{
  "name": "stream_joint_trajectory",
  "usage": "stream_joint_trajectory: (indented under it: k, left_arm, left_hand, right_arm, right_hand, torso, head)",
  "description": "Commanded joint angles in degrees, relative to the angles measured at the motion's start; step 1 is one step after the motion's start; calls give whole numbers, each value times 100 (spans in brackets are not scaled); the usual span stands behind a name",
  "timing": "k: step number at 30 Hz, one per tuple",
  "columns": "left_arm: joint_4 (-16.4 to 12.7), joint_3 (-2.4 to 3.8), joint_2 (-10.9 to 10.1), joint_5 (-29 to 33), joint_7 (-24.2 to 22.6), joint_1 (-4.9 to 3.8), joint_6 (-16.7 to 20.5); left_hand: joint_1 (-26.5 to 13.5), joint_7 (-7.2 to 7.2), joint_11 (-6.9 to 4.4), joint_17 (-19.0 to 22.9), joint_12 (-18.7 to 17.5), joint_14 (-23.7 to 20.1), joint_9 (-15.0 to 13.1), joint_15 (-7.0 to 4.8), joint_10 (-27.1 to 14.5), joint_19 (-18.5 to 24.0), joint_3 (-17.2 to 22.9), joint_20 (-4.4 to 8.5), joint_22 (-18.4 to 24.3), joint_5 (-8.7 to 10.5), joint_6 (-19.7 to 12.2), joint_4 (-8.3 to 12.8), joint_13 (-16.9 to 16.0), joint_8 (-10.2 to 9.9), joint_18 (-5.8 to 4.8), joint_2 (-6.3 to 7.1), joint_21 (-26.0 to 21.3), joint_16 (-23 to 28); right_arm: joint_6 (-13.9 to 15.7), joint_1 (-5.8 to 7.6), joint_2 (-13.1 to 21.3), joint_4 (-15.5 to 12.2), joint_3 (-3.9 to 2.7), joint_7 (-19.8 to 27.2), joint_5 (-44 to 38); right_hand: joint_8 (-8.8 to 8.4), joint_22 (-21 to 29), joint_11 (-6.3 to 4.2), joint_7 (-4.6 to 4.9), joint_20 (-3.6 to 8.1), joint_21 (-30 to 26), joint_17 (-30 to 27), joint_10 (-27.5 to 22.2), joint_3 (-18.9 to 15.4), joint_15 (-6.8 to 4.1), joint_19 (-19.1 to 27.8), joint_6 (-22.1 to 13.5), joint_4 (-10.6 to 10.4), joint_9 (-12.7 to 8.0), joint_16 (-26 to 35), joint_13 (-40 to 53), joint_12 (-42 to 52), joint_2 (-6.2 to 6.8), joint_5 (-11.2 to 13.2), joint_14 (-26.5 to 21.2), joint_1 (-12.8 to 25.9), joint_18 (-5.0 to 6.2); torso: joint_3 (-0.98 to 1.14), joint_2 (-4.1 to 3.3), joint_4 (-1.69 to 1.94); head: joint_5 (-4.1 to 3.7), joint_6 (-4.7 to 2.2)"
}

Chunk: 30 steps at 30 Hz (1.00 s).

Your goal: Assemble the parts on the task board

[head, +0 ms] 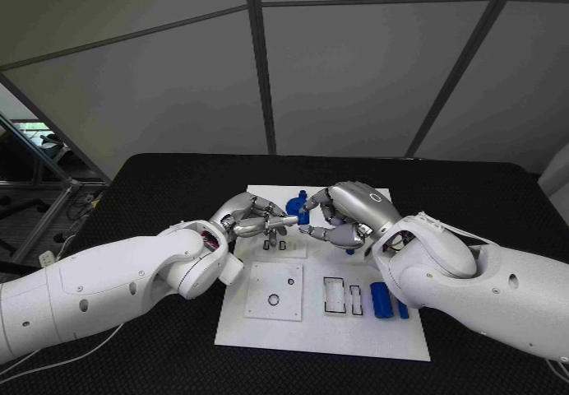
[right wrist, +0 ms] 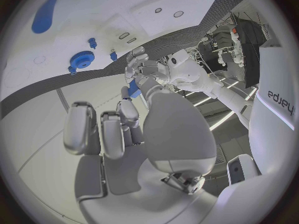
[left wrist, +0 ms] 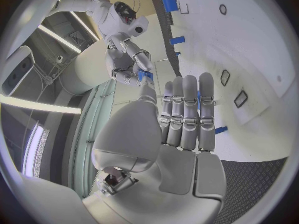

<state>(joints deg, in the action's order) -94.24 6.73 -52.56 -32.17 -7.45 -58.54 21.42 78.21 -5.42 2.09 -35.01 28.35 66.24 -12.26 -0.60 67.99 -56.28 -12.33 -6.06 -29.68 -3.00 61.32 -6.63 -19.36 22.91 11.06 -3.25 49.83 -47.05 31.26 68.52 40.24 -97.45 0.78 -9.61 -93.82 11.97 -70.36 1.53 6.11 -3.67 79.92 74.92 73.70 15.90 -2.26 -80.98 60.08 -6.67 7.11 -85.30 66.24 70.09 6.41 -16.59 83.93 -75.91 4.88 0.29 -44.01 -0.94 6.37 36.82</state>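
Over far end of task board (head: 356, 337), my left hand (head: 252, 220) & right hand (head: 344, 216) meet fingertips, right hand pinching one small blue part (head: 301, 207).

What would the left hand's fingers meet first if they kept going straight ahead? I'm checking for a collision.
Probably the right hand, which faces the left hand closely across a small blue part; depth is unclear.

white task board (head: 297, 325), blue parts (head: 380, 299) (black table (head: 154, 177))
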Motion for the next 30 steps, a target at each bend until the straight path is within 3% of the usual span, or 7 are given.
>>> stream_joint_trajectory:
  k: [1,15,30]
  left_arm:
    - [-9,3,22,-36,36,-7,1]
    - [10,4,11,-37,65,-7,20]
    - [24,5,-19,-103,105,-7,-13]
  left_hand:
    - [53,-5,0,6,17,-41,-8,3,-35,40,-2,10,-8,13,-50,33,-6,37,-69,-16,22,-34]
    - [93,-2,-3,12,21,-44,-19,1,-39,47,-3,11,-22,11,-59,51,-11,55,-69,-28,31,-46]
    - [412,16,-22,41,-4,-64,-62,-13,-65,79,41,21,-83,10,-101,242,-7,123,-68,-61,66,-90]
  right_arm:
    - [-15,8,-26,-36,-3,72,-32]
    - [-51,8,-33,-19,-4,55,-32]
    - [-27,7,-18,-29,-4,39,-32]
  right_hand:
    - [23,0,-18,-8,20,16,678,18,10,-45,-15,32,-13,6,36,4,-7,-11,-20,428,28,-102]
    - [28,-2,-20,-11,20,17,688,29,15,-46,-17,39,-14,10,30,20,6,-17,-20,430,25,-102]
    - [31,-2,-22,-13,20,17,693,29,19,-46,-17,44,-12,13,28,19,4,-21,-21,431,20,-102]
  torso:
    - [2,-1,-4]
    - [1,-3,-2]
    - [1,-3,-3]
  head:
    - [1,1]
    - [3,22]
    - [12,34]
